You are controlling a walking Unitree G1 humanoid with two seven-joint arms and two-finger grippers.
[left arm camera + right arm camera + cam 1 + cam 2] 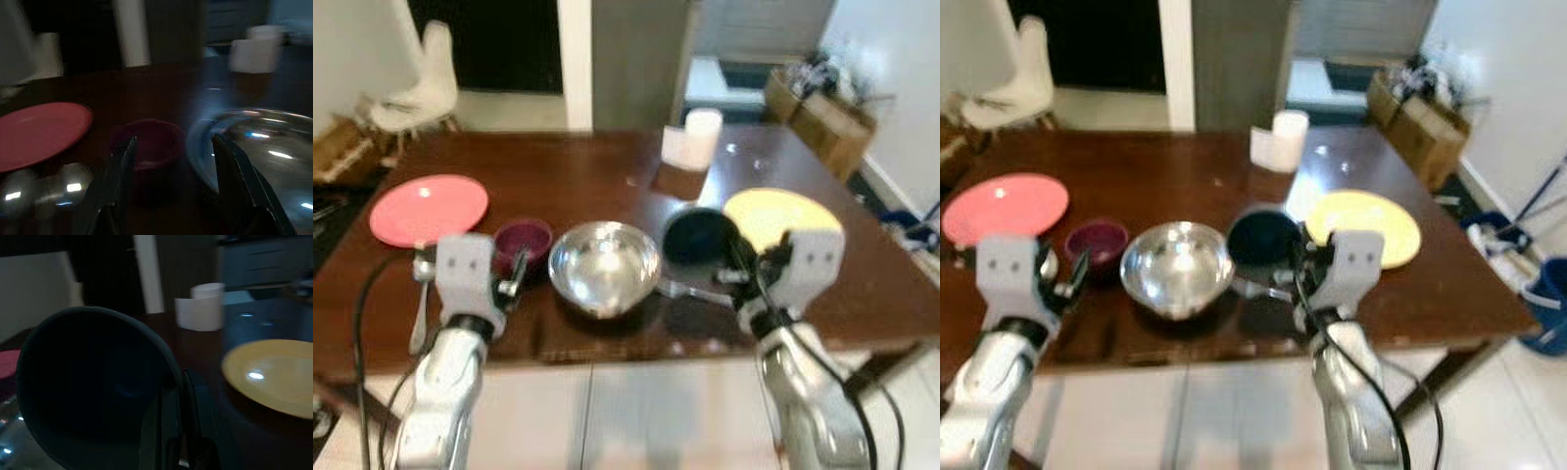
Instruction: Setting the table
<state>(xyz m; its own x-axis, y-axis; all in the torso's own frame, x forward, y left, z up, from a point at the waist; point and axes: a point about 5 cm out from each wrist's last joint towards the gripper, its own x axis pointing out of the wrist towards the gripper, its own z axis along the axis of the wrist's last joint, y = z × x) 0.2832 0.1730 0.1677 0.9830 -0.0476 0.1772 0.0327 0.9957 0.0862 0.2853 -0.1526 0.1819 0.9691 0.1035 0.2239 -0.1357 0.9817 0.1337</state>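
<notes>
Left eye view, going left to right on the dark glossy wood table: pink plate, small maroon bowl ahead of the left gripper with fingers spread apart, shiny steel bowl. Then right gripper clamped on the tilted dark bowl, yellow plate just beside, white chair back left.

Chair: white, on the floor beyond the table's far left corner, beside a dark doorway.
Cardboard boxes: brown, stacked on the floor past the table's far right corner, clutter on top.
Floor: pale tiles.
Blue bin: at far right, on the floor.
</notes>
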